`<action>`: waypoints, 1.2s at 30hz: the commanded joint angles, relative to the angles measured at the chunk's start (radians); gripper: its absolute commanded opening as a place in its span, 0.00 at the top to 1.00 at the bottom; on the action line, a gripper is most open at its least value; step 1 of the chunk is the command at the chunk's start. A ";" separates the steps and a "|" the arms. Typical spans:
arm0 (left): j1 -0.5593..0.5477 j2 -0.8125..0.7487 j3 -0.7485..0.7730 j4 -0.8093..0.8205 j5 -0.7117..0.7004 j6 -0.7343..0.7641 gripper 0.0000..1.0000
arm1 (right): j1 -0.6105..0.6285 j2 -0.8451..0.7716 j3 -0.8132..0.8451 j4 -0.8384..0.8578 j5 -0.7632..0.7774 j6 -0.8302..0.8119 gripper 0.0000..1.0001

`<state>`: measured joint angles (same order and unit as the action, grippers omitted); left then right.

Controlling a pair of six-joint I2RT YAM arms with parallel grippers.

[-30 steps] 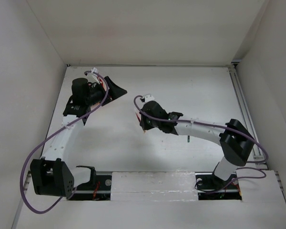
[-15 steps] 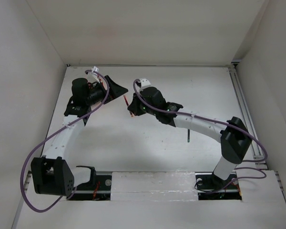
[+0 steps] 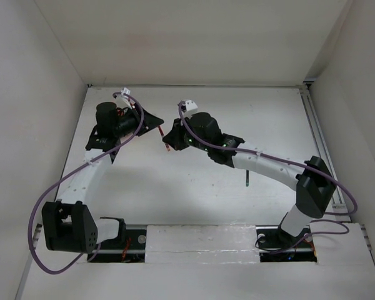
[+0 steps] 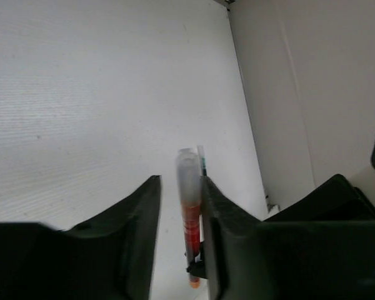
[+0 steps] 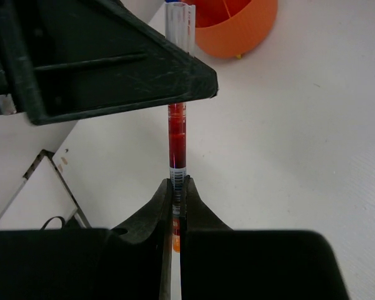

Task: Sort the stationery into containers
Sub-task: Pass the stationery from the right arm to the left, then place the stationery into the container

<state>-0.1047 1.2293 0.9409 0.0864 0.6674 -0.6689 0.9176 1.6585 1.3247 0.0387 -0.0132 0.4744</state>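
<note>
The right arm [image 3: 269,165] rises from its base at the near right, bends at a black elbow and stretches its white forearm across the table [image 3: 194,194] to the red-white pen [image 5: 177,134]. There the right gripper [image 5: 176,184] has its jaws pressed together on the pen's printed end, with only a short orange stub showing behind the fingertips. The pen is held off the table, and its red barrel and clear cap point away from that gripper. The left arm [image 3: 81,175] climbs from the near left along the side wall [image 3: 25,125], and its wrist turns inward so the left gripper [image 4: 179,181] reaches the same pen from the opposite side. Its jaws stand apart with the pen between them. The barrel lies against one finger [image 4: 214,219], and a strip of table shows between it and the other, so the pen is straddled rather than clamped. In the right wrist view, the black body of the left gripper crosses the pen just below its clear cap. The orange cup [image 5: 240,28] stands on the table beyond that cap, its inner dividers visible and its top cut off by the edge of the view. A dark green pen [image 3: 245,180] lies on the table well apart from the red-white pen, under the right forearm. On the near side of the red-white pen, bare table runs between the two arms. Beyond it, a narrower strip runs to the back wall [image 3: 194,44].
</note>
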 commanded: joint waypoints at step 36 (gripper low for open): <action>0.074 0.607 0.722 -0.016 -0.641 0.614 1.00 | -0.060 -0.450 -0.521 0.070 -0.053 -0.023 0.01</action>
<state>-0.0223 1.8584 1.6638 -0.0509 0.0746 -0.1093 0.8623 1.2400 0.8150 0.0937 -0.0708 0.4667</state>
